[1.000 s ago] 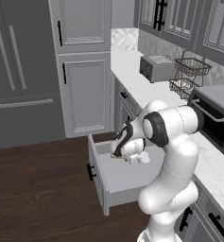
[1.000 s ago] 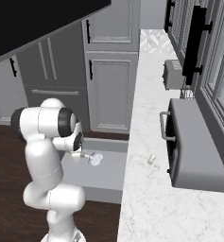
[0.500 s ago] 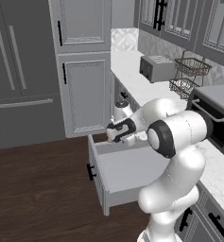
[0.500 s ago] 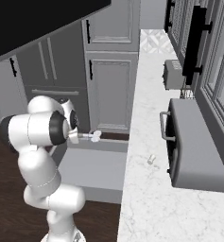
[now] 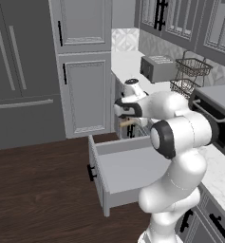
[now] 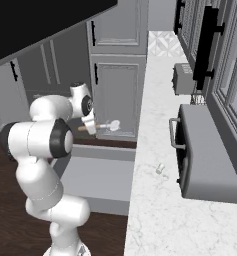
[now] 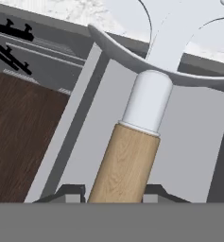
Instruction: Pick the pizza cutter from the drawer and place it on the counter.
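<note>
The two-finger gripper (image 7: 114, 193) pinches the pizza cutter (image 7: 132, 142) by its light-brown wooden handle; a white collar leads at 12 o'clock to the silver-grey wheel, held above the open grey drawer (image 5: 128, 171).

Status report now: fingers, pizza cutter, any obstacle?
Fingers shut on pizza cutter handle. Cutter lifted above open drawer, beside counter edge. Nothing visible in the way.

Base cams sit behind arm, left/right, angled down; both cover open drawer (image 5: 128, 171). Hand cam: close-up along pizza cutter (image 7: 132, 151).
</note>
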Tool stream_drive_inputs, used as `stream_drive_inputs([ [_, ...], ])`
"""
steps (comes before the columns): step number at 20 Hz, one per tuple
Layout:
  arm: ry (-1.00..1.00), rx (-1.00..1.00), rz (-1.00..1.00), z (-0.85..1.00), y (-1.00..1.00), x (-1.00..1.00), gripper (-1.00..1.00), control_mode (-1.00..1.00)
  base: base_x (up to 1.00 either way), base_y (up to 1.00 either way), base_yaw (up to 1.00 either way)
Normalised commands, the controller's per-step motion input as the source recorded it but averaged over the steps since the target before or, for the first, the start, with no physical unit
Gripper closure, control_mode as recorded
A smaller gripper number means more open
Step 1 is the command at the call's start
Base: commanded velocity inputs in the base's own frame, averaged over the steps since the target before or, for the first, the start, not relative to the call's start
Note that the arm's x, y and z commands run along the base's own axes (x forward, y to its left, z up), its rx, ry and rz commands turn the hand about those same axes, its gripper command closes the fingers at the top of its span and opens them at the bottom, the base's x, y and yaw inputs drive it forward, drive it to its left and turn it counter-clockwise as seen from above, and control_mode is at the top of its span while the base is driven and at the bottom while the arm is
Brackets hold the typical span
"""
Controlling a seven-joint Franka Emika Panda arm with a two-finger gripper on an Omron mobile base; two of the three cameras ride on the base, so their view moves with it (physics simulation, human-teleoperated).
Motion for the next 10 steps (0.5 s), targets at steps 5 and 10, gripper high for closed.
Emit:
stream_drive_inputs([
  [5,0.0,-0.01,0.4,0.12,-0.91,0.03,1.0,-1.0,0.0,0.0,0.0],
  [10,0.02,0.0,0.6,0.02,-0.78,0.54,1.0,-1.0,0.0,0.0,0.0],
])
